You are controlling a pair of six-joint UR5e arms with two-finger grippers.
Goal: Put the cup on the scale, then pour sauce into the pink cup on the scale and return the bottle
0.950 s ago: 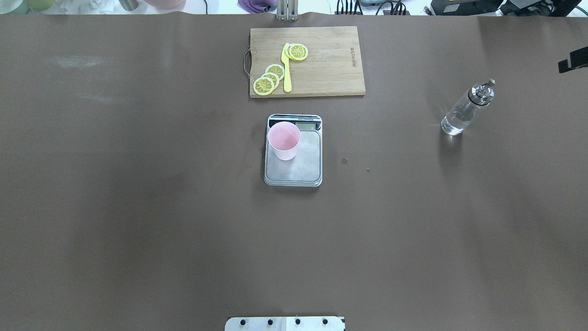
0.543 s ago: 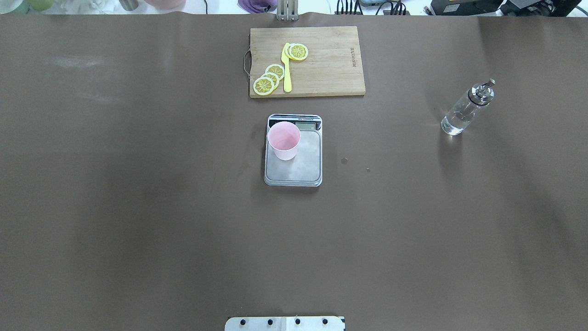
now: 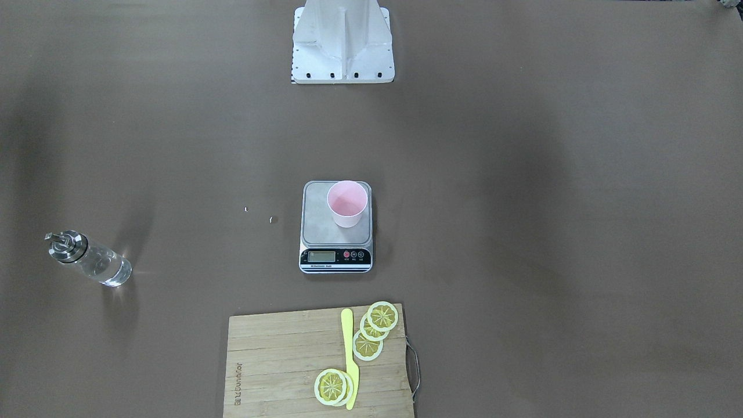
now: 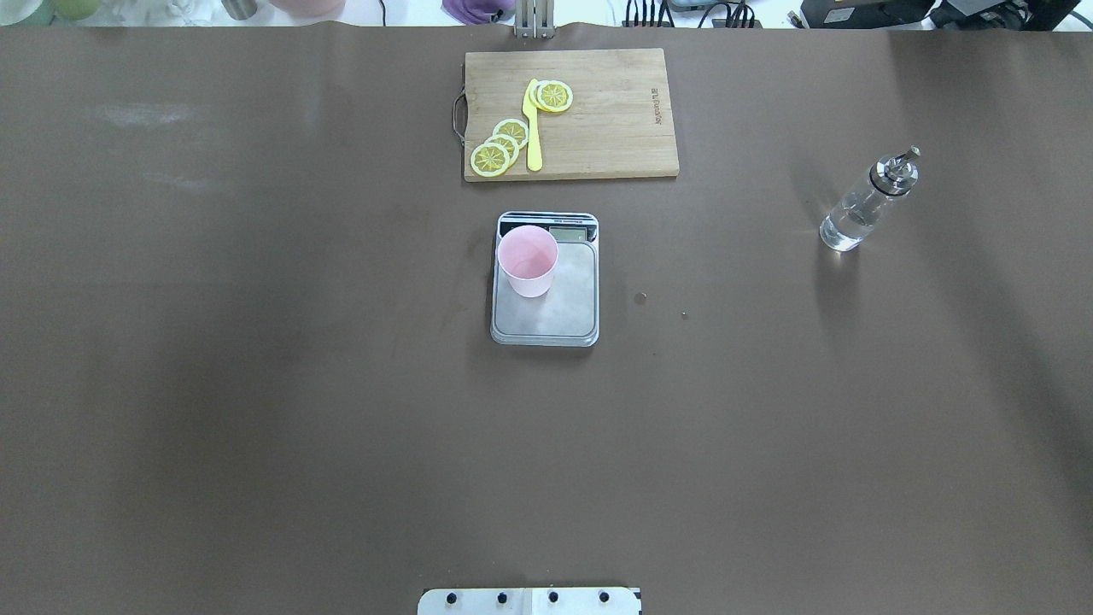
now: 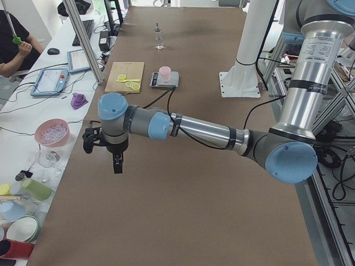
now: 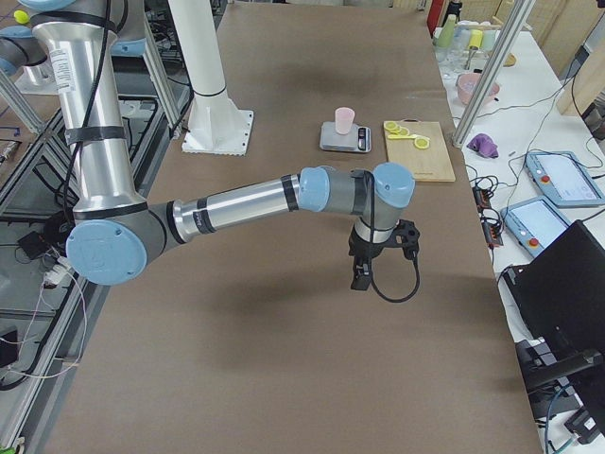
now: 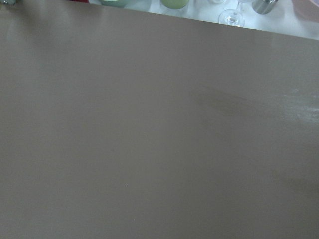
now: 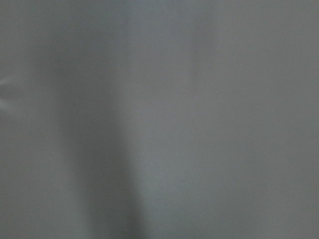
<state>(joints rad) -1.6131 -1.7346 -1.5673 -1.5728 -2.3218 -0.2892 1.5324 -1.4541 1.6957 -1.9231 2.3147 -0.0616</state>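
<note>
Standing upright on the small rectangular silver-topped kitchen scale (image 4: 564, 307): one small pale pink tapered cup (image 4: 528, 260), set toward the platform's display end and robot-left side.

Item: small clear glass bottle (image 4: 858, 209) with silver pourer cap, upright on the brown worktop (image 4: 256, 384), well apart to the robot's right. It holds clear, colourless sauce (image 4: 844, 229) in its lower part.

Item: left hand (image 5: 117, 162) and right hand (image 6: 358, 275), each hanging over bare worktop far from the scale (spread of fingers: cannot tell, side views only).

Item: two tiny specks (image 4: 640, 297) between scale and bottle, possibly drops.

Status, judged: cup placement is done. The cup's contents cannot be read, so the pour is either pending or finished.

Next, if pending: the right hand should grasp the bottle's body, carry it over and tip the spout above the rim without nudging the light cup.
</note>
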